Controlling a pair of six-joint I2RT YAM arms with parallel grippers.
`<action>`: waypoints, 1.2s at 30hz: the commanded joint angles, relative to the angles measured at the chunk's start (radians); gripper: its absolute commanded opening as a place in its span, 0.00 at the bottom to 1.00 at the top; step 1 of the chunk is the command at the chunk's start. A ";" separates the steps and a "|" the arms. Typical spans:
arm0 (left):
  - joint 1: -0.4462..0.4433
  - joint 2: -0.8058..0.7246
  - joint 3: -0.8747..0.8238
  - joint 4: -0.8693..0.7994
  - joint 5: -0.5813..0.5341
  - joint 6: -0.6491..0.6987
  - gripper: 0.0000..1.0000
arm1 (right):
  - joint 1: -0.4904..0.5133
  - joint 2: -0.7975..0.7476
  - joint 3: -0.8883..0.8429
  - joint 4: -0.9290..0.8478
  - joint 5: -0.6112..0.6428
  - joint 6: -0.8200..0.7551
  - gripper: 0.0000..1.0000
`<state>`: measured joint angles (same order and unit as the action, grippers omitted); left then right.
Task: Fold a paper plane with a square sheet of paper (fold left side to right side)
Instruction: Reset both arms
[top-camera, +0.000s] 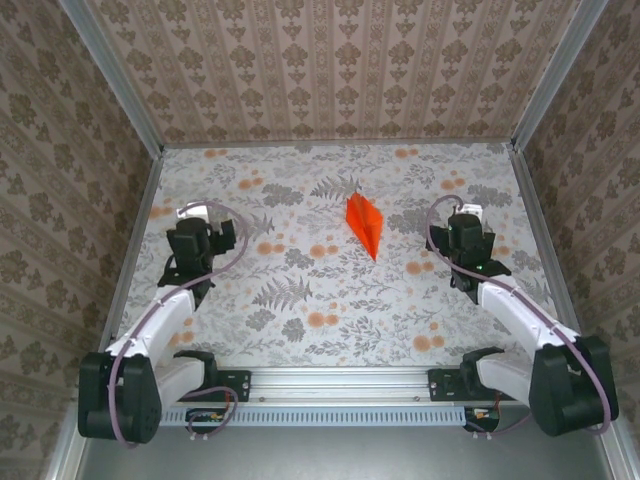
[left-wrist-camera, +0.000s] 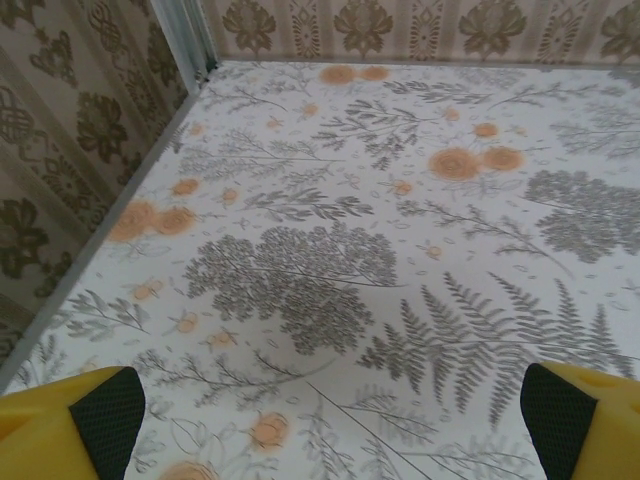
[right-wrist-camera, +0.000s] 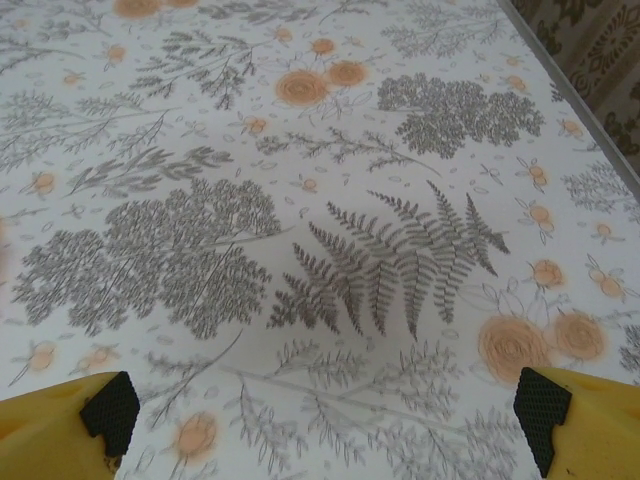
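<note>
Floral tabletop (top-camera: 300, 200), damask walls (top-camera: 340, 70) — metal edging (top-camera: 133, 250)

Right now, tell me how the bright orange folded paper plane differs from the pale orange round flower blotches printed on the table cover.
Colour: the bright orange folded paper plane is vivid; the pale orange round flower blotches are washed out. Shape: the plane is a slim pointed wedge; the blotches are round. Number: one plane, many blotches. Both are orange.

paper plane (top-camera: 364, 224) on table (top-camera: 300, 305), near centre
</note>
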<state>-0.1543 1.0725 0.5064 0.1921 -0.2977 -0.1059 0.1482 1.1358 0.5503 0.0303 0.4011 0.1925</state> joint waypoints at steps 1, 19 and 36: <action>0.027 0.027 -0.053 0.123 -0.013 0.097 1.00 | -0.042 0.058 -0.058 0.281 -0.012 -0.056 1.00; 0.130 0.239 -0.195 0.614 0.300 0.196 1.00 | -0.143 0.385 -0.156 0.835 -0.297 -0.128 1.00; 0.167 0.466 -0.103 0.668 0.352 0.149 1.00 | -0.139 0.391 -0.159 0.847 -0.290 -0.133 1.00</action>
<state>0.0025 1.5410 0.3878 0.8951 0.0822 0.0628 0.0082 1.5291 0.3904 0.8364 0.1219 0.0734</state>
